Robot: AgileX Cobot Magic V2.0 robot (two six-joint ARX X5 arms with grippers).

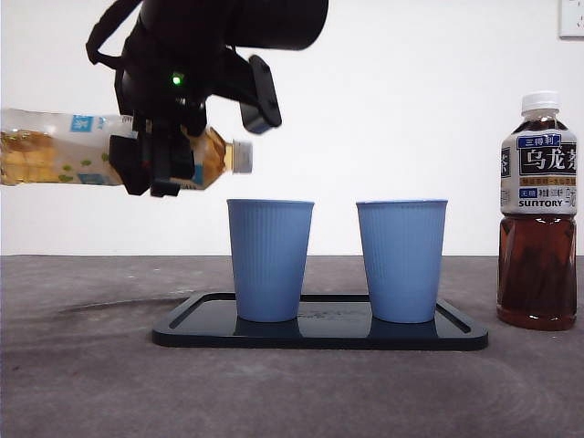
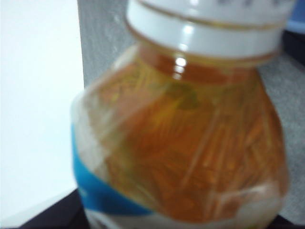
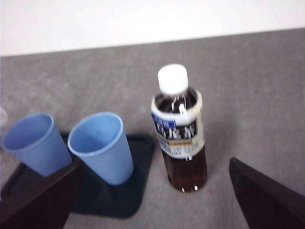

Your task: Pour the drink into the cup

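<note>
The bottle [image 1: 64, 146] of amber drink lies on its side in the air, its white cap [image 1: 242, 156] still on and pointing toward the rim of the nearer blue cup [image 1: 269, 260], a little above it and just to one side. The left gripper [image 1: 160, 164] is clamped on the bottle's shoulder, its fingers [image 1: 164, 160] closed round the clear, thin plastic; in the left wrist view the bottle [image 2: 181, 143] fills the picture, golden liquid under a blue and white label, the ridged cap [image 2: 209, 28] close by.

Both cups are ribbed, tapered and matte blue, and stand upright and apart on a shallow glossy black tray [image 1: 319, 333] with rounded corners. The second cup [image 1: 401, 260] is empty as far as the right wrist view shows.

Beside the tray, off it, stands a dark tea bottle [image 1: 538, 210], upright, white-capped, with a printed label. The right gripper [image 3: 152, 200] is held back from it, pointing toward it at a slant, fingers spread wide, holding nothing.

The surface [image 1: 91, 383] is grey and mottled
</note>
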